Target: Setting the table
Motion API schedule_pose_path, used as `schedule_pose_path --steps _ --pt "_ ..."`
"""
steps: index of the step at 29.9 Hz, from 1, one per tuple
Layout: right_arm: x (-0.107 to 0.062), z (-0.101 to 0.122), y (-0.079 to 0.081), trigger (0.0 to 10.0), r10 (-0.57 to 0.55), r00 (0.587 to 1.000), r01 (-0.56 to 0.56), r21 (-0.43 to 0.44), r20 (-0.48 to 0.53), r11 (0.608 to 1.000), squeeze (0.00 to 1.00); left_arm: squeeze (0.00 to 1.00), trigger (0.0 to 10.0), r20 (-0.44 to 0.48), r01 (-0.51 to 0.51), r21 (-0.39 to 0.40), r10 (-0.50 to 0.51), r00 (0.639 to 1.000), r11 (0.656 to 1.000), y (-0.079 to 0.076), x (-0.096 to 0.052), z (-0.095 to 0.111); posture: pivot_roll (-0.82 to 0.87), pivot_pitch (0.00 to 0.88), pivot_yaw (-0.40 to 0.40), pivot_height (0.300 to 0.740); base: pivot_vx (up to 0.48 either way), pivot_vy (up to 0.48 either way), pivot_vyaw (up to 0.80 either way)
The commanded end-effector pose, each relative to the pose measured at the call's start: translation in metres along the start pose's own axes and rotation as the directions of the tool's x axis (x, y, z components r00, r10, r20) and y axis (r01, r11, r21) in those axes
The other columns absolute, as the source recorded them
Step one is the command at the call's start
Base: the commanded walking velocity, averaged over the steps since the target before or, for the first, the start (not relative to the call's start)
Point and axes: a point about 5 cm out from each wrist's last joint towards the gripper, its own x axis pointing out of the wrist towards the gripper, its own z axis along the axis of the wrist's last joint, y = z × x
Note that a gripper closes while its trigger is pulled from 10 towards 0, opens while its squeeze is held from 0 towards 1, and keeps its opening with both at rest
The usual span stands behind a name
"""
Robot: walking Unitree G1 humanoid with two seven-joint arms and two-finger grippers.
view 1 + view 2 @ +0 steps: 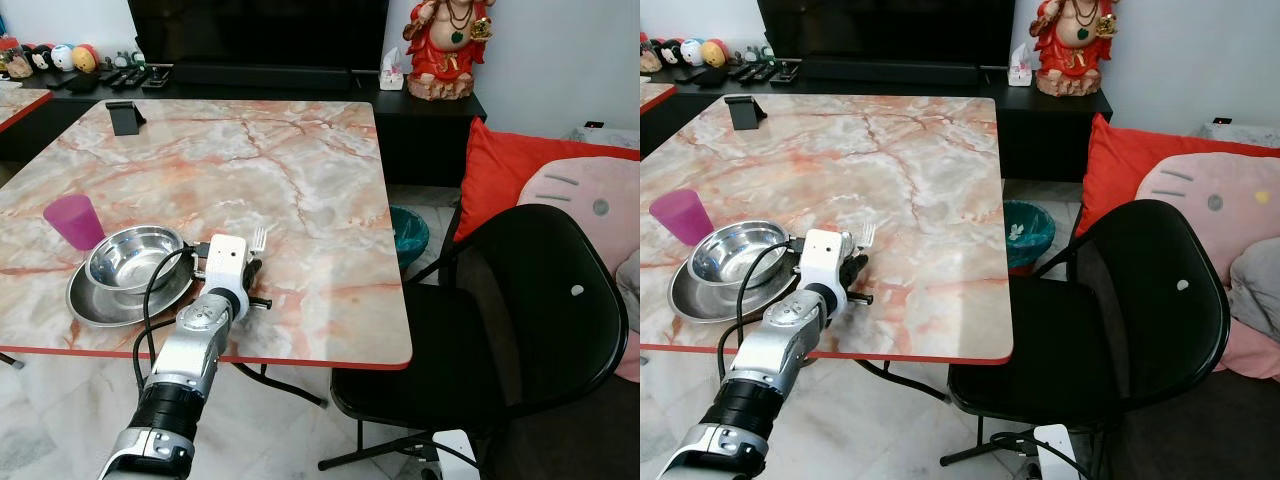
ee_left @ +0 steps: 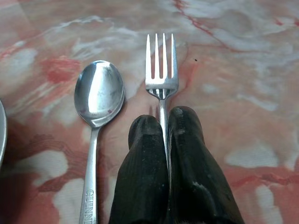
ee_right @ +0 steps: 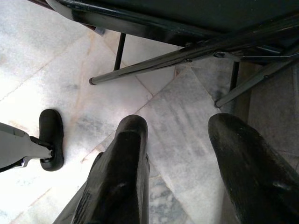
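**A:** So, what sits nearest the robot?

**B:** The left gripper (image 2: 164, 123), low over the near edge of a marble-patterned table (image 1: 300, 170). Its two black fingers are pinched together on the handle of a fork (image 2: 161, 70). The fork lies flat on the table, its long axis running straight away from the robot, tines pointing to twelve o'clock.

**A:** And what lies beside the fork?

**B:** A spoon (image 2: 97, 100), just at the fork's nine o'clock, parallel to it, bowl facing up and also pointing to twelve. The two are near but not touching.

**A:** So what does the coming move turn on?

**B:** In my judgement, on that narrow gap. The fork looks to be placed, so the fingers must part and lift clear without nudging the spoon.

**A:** What else is around?

**B:** Further toward nine o'clock, a steel bowl (image 1: 132, 256) rests in a steel plate (image 1: 100, 305). Past them, at about ten o'clock, stands a purple cup (image 1: 73, 220). At three o'clock, off the table, a black chair (image 1: 480, 340) is pulled back. Nothing blocks the gripper's path upward.

**A:** And the other arm?

**B:** The right gripper (image 3: 180, 154) hangs idle over the floor, fingers apart, holding nothing.

**A:** Farthest away?

**B:** At twelve o'clock, a dark cabinet with a red figurine (image 1: 448, 45).
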Motion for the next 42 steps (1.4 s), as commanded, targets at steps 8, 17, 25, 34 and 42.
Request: schedule_pose_path --steps 8,17,25,34,42 --pt "-0.0006 -0.0035 0.0011 10.0 0.003 1.0 -0.003 -0.005 -0.011 1.0 0.0 0.0 10.0 0.008 -0.012 0.019 0.012 1.0 1.0 -0.0018 0.004 0.0017 -0.02 0.0 0.006 0.707 0.0 0.0 0.0" --pt "-0.0006 -0.0036 0.0008 10.0 0.002 1.0 -0.002 -0.006 -0.012 1.0 0.0 0.0 10.0 0.002 -0.01 0.013 0.01 1.0 1.0 -0.004 0.0045 -0.0019 -0.02 0.0 0.004 0.707 0.0 0.0 0.0" --pt "-0.0005 -0.0034 0.0008 10.0 0.003 1.0 -0.003 -0.006 -0.012 1.0 0.0 0.0 10.0 0.003 -0.011 0.012 0.011 1.0 1.0 -0.0038 0.0045 -0.0019 -0.02 0.0 0.004 0.707 0.0 0.0 0.0" --pt "-0.0005 -0.003 0.0007 10.0 0.002 1.0 -0.002 -0.006 -0.011 1.0 0.0 0.02 10.0 0.004 -0.006 0.014 0.006 1.0 1.0 -0.0048 0.0052 -0.0016 -0.02 0.0 0.003 0.707 0.0 0.0 0.0" --pt "-0.0004 -0.003 0.0007 10.0 0.002 1.0 -0.002 -0.004 -0.012 1.0 0.0 0.41 10.0 0.003 -0.003 0.016 0.003 1.0 1.0 -0.0067 0.0053 -0.002 -0.02 0.0 0.004 0.707 0.0 0.0 0.0"
